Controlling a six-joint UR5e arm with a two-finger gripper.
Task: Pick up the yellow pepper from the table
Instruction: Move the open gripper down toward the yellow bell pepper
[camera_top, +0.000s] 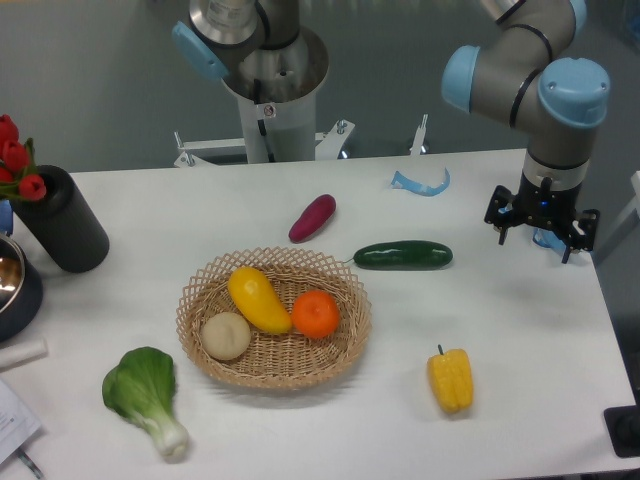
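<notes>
Camera view: we list 1 yellow pepper (451, 380) lying on the table (520, 330), front right, apart from the wicker basket (345, 345). We list 1 cucumber (403, 255) beyond it. The gripper (541, 236) hangs far right, grasping nothing; it is wide open.

1. One small lobed yellow pepper (451, 380).
2. One long dark green cucumber (403, 255).
3. One purple sweet potato (312, 218).
4. One leafy green bok choy (146, 395).
5. One woven wicker basket (352, 320), containing three items: one smooth yellow mango-like fruit (258, 298), one orange (316, 314), one pale round potato (226, 335).
6. One black cylindrical vase (62, 220).
</notes>
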